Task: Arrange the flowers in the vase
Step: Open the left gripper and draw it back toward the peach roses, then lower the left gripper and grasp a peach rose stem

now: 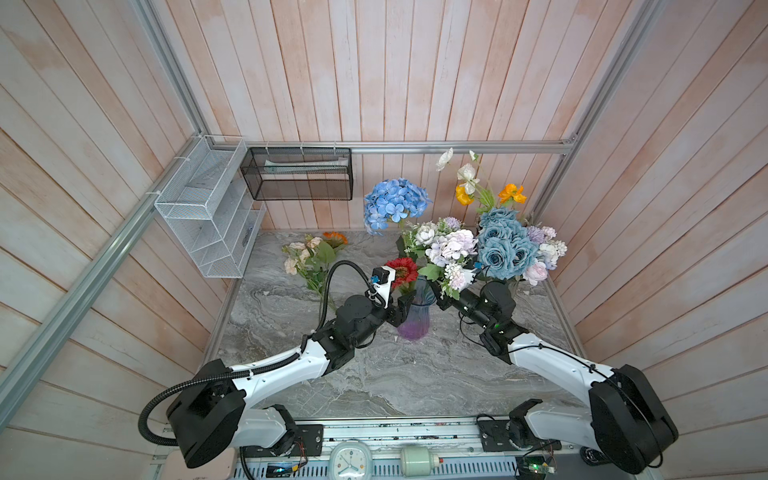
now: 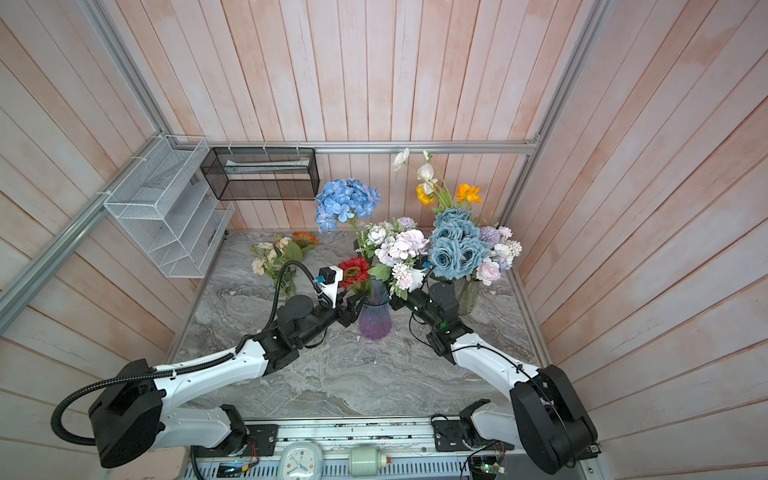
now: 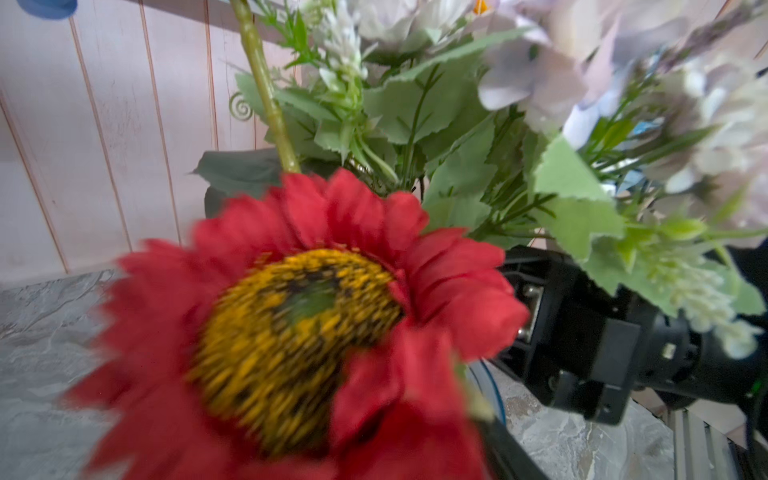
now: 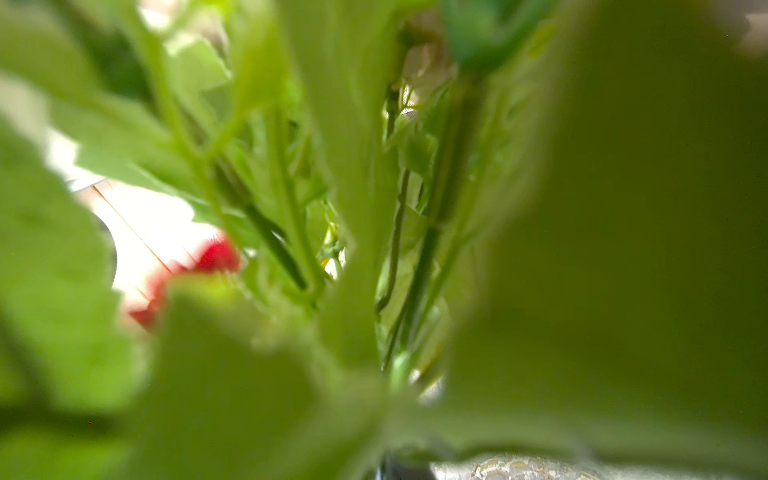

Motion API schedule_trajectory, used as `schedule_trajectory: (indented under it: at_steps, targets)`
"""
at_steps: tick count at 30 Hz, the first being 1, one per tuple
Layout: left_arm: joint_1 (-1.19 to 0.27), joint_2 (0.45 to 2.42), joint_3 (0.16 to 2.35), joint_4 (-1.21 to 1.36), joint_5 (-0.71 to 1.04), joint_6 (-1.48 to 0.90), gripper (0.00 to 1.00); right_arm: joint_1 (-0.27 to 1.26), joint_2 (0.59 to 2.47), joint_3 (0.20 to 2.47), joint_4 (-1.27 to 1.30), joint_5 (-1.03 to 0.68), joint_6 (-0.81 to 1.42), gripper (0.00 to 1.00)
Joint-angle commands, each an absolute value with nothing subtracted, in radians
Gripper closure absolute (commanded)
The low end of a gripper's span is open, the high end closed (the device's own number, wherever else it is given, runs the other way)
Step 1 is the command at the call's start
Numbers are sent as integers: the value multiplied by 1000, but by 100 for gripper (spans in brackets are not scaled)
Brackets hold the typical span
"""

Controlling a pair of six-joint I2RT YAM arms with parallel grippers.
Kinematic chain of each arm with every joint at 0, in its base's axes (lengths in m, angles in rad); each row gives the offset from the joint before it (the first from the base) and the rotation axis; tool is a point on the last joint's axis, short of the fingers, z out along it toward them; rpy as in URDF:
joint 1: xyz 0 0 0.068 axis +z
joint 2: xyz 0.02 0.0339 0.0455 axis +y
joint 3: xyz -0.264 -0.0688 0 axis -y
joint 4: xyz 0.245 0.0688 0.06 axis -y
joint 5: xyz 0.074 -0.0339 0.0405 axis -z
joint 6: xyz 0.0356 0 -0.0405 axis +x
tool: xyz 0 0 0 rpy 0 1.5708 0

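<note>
Red sunflower (image 1: 401, 269) stands in the vase (image 1: 412, 324), mid-counter. I cannot tell how open the left gripper (image 1: 402, 309) beside it is. The right gripper (image 1: 439, 298), closed on the vase's rim, should keep holding the vase steady.

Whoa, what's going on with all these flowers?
A robot is arranging flowers in the purple vase. A red sunflower stands in it beside the left tool; the right tool grips the vase's rim, and a lilac-white bunch stands in the vase. Peach roses sit at the table's back left.
</note>
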State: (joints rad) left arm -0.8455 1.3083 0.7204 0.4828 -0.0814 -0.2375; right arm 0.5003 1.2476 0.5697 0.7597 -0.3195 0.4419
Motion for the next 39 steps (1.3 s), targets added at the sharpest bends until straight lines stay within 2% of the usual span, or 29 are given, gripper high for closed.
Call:
schedule_trajectory:
  at_steps: [1, 10, 19, 30, 39]
  targets:
    - [-843, 1267, 716, 350, -99, -258, 37, 495, 1243, 577, 778, -341, 440, 87]
    - [-807, 1102, 672, 74, -138, -350, 36, 495, 1235, 571, 782, -331, 437, 87]
    - [-568, 986, 537, 59, -134, -458, 37, 494, 1235, 571, 778, -334, 434, 88]
    - [-189, 1166, 581, 133, -32, -591, 38, 495, 1229, 560, 785, -328, 420, 87]
    - [5, 1432, 680, 271, 150, -644, 39, 495, 1213, 557, 774, -324, 409, 87]
